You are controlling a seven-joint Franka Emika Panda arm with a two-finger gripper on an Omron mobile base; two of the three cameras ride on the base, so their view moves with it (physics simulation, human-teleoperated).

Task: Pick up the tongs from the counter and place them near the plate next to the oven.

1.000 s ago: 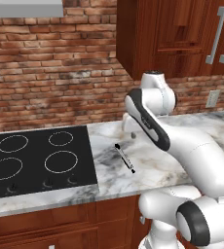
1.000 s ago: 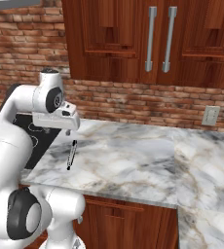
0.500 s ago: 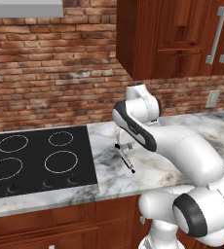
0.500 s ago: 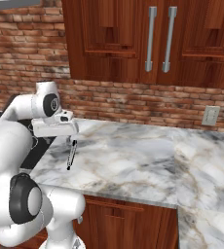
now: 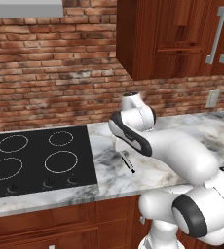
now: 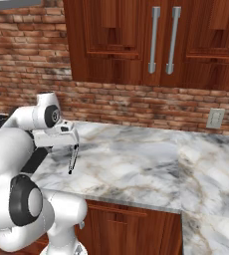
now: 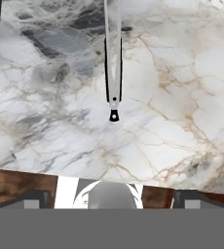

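Across the back of the scene runs a red brick wall (image 5: 46,73) with reddish-brown upper cabinets (image 6: 151,40) hung on it, and below that the white marble counter (image 6: 136,169) stretches over matching wooden base cabinets, with the black glass cooktop (image 5: 31,160) set into its left part. Over the counter the white arm (image 5: 172,151) bends forward and down, its wrist hanging just beside the cooktop's right edge and carrying the end effector (image 6: 74,147) low above the marble. Right beneath it lie the tongs (image 7: 113,63), a slim silvery strip with black ends, flat on the counter and pointing roughly toward the front edge; in the hand view they run straight up from the middle of the picture, with the dark hinge end nearest the camera. How wide the end effector stands I cannot tell, since its fingers are too small and too hidden by the wrist in the base views, but it appears to hold nothing, as the tongs rest on the stone. By my judgement the task is at its start: the approach is lined up, while the grasp, the lift, the carry and the setting down near the plate all remain
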